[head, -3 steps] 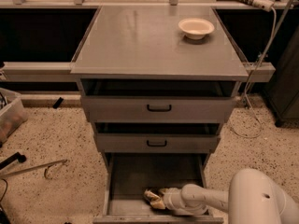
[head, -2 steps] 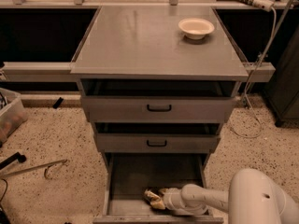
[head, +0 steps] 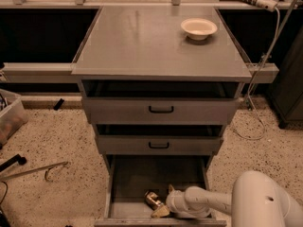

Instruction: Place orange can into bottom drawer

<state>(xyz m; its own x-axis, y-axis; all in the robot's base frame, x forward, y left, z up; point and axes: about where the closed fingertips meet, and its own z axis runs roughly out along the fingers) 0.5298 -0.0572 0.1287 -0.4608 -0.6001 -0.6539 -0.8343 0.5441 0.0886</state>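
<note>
The orange can (head: 152, 198) lies on the grey floor of the bottom drawer (head: 137, 178), which is pulled out at the foot of the cabinet. My gripper (head: 164, 200) is down inside that drawer, reaching in from the right on its white arm (head: 208, 201). Its two yellowish fingertips (head: 160, 212) are spread apart, and the can rests at their tips on the left. The fingers do not seem to press on the can.
A cream bowl (head: 199, 28) stands on the cabinet top (head: 142, 41) at the back right. The two upper drawers (head: 161, 109) with black handles are slightly open. A clear bin (head: 10, 117) and a metal rod (head: 33, 170) lie on the floor to the left. A cable (head: 265, 65) hangs at the right.
The fingers have spread apart around the can. The can and the arm stay in about the same place in the drawer.
</note>
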